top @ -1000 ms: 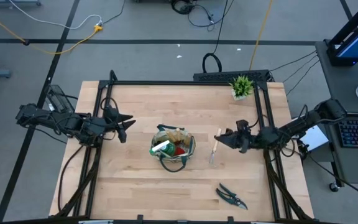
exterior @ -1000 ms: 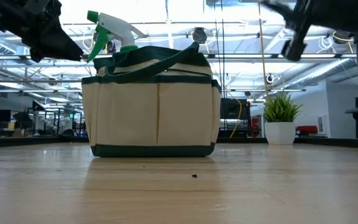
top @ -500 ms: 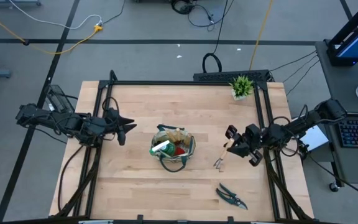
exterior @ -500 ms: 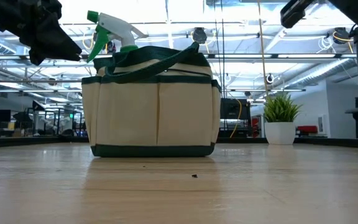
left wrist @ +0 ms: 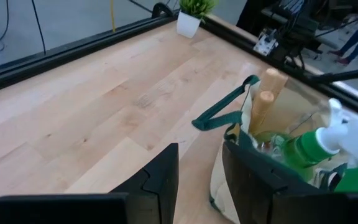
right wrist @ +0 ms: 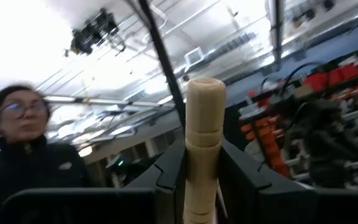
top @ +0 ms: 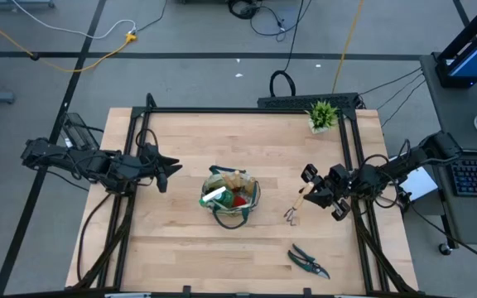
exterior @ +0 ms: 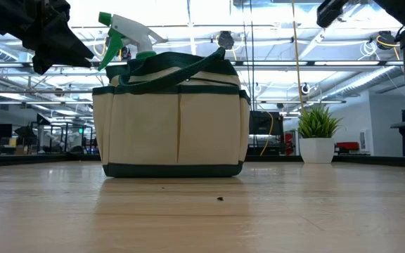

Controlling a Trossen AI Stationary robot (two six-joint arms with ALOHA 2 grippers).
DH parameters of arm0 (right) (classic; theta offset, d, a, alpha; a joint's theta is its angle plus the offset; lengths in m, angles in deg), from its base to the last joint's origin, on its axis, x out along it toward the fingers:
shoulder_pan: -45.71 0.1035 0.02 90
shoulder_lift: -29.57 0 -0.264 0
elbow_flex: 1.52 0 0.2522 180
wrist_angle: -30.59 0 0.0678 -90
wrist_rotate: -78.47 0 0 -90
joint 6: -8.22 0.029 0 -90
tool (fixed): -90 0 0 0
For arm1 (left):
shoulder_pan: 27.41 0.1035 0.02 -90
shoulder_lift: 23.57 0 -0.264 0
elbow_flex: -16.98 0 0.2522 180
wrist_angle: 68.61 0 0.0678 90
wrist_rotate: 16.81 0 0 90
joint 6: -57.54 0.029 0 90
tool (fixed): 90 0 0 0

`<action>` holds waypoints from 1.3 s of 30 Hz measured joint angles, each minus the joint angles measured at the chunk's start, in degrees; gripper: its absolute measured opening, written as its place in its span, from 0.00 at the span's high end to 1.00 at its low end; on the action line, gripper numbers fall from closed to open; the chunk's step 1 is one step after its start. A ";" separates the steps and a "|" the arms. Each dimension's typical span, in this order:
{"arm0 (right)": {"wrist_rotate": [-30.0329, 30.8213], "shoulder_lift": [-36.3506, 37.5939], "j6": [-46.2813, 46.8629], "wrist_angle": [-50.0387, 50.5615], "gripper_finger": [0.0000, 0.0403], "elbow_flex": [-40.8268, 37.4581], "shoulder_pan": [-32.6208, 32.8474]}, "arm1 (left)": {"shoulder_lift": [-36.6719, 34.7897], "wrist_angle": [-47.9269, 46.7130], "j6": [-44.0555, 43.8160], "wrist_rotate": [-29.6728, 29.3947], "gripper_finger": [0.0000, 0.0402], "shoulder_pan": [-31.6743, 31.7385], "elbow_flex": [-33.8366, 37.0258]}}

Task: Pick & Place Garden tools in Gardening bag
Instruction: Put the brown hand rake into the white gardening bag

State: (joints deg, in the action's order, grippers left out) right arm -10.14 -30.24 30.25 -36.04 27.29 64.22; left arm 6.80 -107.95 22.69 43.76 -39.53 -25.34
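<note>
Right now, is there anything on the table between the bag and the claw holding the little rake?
No. In the high view, only bare wood lies between the gardening bag and the right gripper gripping the small rake. The pruning shears lie nearer the front edge.

Pale matt wooden table (top: 180, 149), khaki cloth bag (exterior: 171, 126), smooth wooden rake handle (right wrist: 204, 155)

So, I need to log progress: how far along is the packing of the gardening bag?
Done: the gardening bag already holds the green-and-white spray bottle, a red item and three wooden-handled tools. In hand: the right end effector is shut on the small rake, lifted beside the bag. Left: the pruning shears lie on the table. The left end effector waits near the bag, holding nothing.
</note>
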 joint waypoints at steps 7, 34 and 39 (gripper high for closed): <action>1.75 -0.02 1.88 5.34 0.84 6.56 -3.34 | -0.02 3.39 1.75 0.02 0.68 -0.01 0.00; 4.64 -20.24 8.23 47.44 0.84 41.02 -18.12 | -0.02 3.16 1.96 0.00 0.68 0.00 0.00; 4.53 -25.05 11.66 48.11 0.84 41.07 -19.67 | 0.00 3.09 2.00 0.00 0.68 -0.01 0.00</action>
State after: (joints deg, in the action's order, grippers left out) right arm -5.61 -55.30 41.91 12.07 68.36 44.55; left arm 6.80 -104.85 24.70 43.76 -39.54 -25.34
